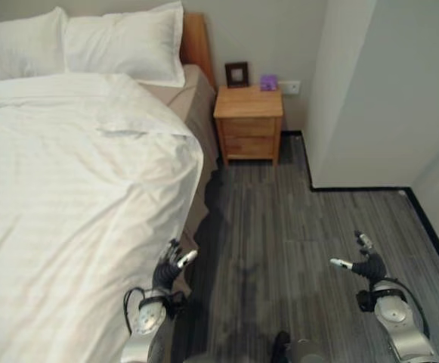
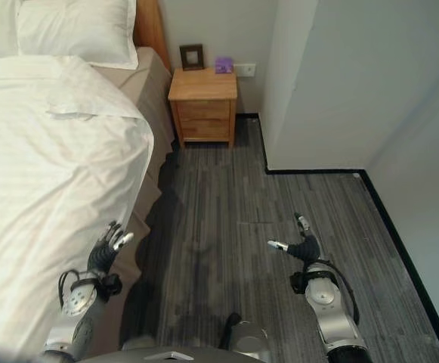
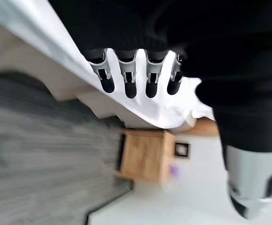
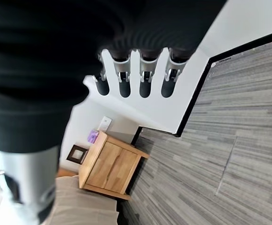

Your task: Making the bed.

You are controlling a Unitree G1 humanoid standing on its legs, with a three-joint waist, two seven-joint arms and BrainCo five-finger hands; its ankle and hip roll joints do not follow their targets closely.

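Here, wrinkled white duvet (image 1: 68, 197) drapes bed edge; left robot hand (image 1: 171, 266) (relaxed, empty) beside it; right robot hand (image 1: 366, 262) spread wide.

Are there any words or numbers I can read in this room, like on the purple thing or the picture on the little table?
No words or numbers can be read anywhere.
Purple box on the nightstand: any print is too small to read.
Picture frame: too small and dark to tell.
Wall socket: no readable marks.
Duvet and pillows: plain white, no labels seen.
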